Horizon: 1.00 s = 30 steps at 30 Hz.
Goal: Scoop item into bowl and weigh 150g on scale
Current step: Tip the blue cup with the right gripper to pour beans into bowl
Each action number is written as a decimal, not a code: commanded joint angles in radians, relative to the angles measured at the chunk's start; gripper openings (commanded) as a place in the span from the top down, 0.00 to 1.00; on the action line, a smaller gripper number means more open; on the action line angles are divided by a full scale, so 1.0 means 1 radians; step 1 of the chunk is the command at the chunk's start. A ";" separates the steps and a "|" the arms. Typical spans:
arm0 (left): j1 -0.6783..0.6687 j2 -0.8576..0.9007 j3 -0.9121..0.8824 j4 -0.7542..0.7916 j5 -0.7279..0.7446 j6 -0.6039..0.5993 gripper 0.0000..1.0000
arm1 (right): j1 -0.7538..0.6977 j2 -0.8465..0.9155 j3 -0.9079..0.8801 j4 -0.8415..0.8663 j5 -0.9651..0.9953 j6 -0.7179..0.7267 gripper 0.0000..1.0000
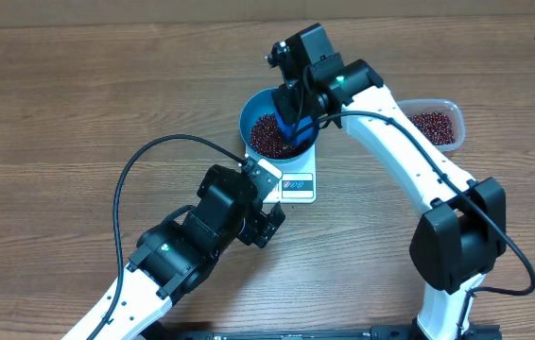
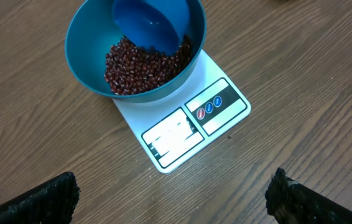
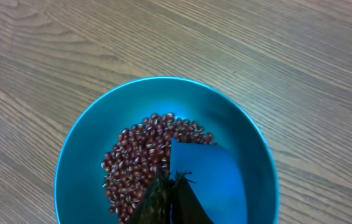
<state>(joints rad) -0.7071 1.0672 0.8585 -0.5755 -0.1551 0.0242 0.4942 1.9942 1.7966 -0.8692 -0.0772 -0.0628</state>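
Right arm [image 1: 395,142] is over the bowl [image 1: 249,118], its jaws pressed tight on the handle of the small blue scoop [image 2: 145,25]. The scoop's mouth is down inside the bowl, leaning on the far wall, and its inside shows bare blue in the left wrist view. The beans [image 2: 142,62] lie heaped across the bowl's floor, a fair layer but well short of the rim. The bowl sits on the white scale [image 2: 132,118], which rests on the wooden surface [image 1: 78,94]; the clear tub [image 1: 458,123] holding more beans is out on the right arm's side, well apart from the scale.

Left arm [image 1: 182,250] hangs just in front of the scale, jaws spread wide and holding nothing. Its camera looks slantwise down at the display [image 2: 173,134], but the window is washed out by glare, so the figure can't be read from here.

My read: this is the tipping end of a scoop run, with the load looking already poured. To finish it cleanly, roll the wrist enough that any last grains slide off, then lift straight up and clear. Don't brush the rim, since any push on the bowl will throw the reading. Let the scale settle with nothing touching bowl or platform before trusting the number, and keep the left arm off the scale's edge.

Close to the target, half-filled scoops trickled in gently are the safer play; overshooting would mean digging beans back out.
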 commanded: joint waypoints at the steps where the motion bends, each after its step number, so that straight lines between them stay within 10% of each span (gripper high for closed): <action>1: 0.002 0.005 -0.005 0.003 -0.012 -0.013 0.01 | 0.014 0.008 -0.004 -0.006 0.009 0.005 0.96; 30: 0.002 0.005 -0.005 0.003 -0.012 -0.013 0.00 | 0.014 -0.032 -0.001 -0.029 -0.214 0.005 0.96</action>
<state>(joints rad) -0.7071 1.0672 0.8585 -0.5755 -0.1551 0.0246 0.5049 1.9945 1.7966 -0.9054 -0.2390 -0.0628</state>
